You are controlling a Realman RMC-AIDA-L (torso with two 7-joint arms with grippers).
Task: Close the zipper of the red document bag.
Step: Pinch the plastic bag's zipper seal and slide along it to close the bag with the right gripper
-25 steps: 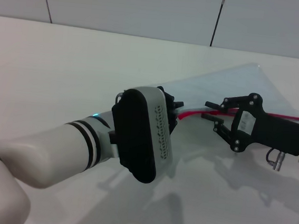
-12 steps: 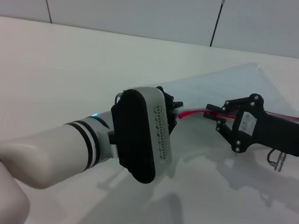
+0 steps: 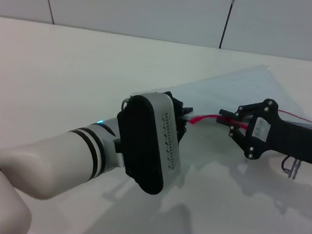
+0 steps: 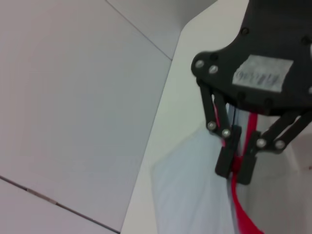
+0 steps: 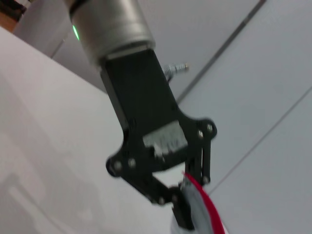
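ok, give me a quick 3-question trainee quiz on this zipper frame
1. True or false: the right gripper hangs open above the zipper.
2. What does the left gripper hold? A) the end of the red document bag; B) a pen; C) nothing.
3. Short answer: which camera view shows the right gripper's fingers most plainly?

Key:
1. False. Its fingers are shut on the zipper.
2. A.
3. The left wrist view.
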